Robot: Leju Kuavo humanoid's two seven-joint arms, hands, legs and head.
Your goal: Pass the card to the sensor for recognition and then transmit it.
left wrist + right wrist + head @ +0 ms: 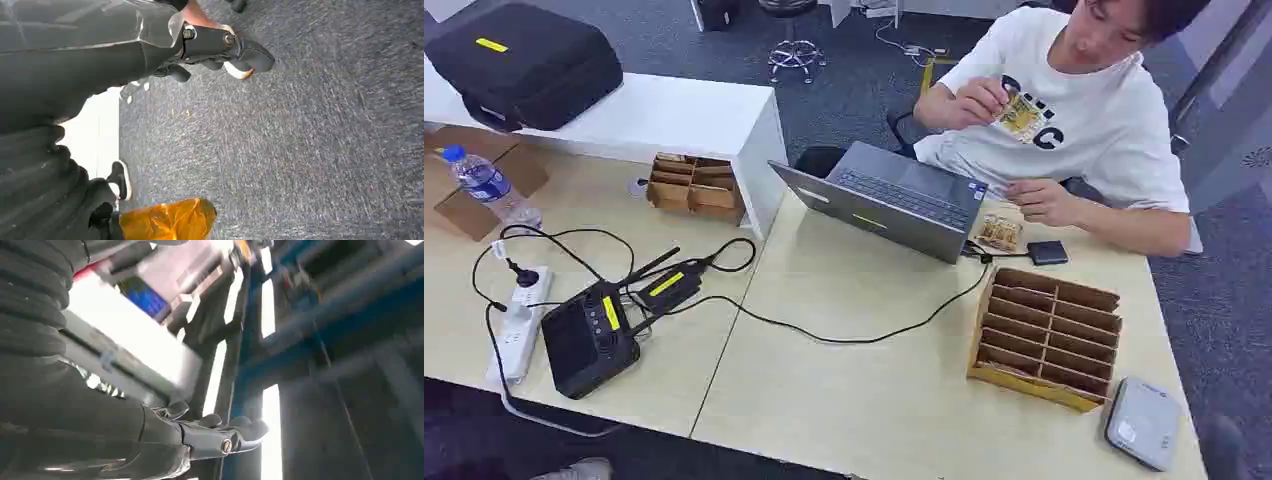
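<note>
Left hand point(220, 50): empty, fingers extended.
Right hand point(220, 432): empty, fingers extended.
Card point(1021, 116): upper right, in person's hand point(980, 100).
Sensor point(1141, 423): lower right, on counter point(874, 390).

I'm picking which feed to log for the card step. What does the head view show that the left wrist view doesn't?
Head view: the table with a laptop, a cardboard organizer, a grey sensor, and a person holding a card.

Left wrist view: the left robot hand, empty, fingers extended, above grey carpet.

Shared: some of that carpet.
</note>
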